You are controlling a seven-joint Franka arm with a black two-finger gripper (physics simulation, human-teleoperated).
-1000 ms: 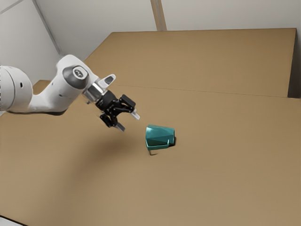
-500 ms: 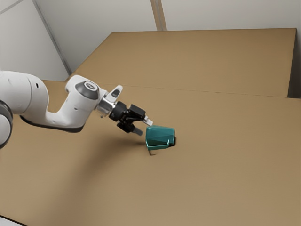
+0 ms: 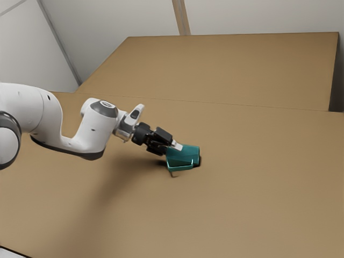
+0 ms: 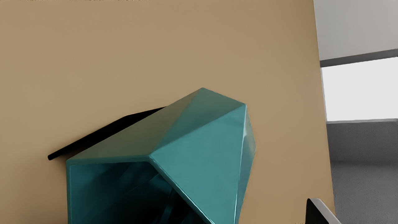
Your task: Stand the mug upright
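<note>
Right by the mug (image 3: 185,155) lying on its side, the claw (image 3: 172,151) is spread apart, so I'd square up before squeezing and tilting slowly.

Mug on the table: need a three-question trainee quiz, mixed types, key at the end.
1. True or false: the mug lies on its side on the table.
2. Which end of the mug is nearer the hand?
A) the closed base
B) the open mouth
C) neither, both are equally near
3. Fill in: the arm comes in from the exterior view's ____.

Key: 1 true; 2 B; 3 left.
</note>
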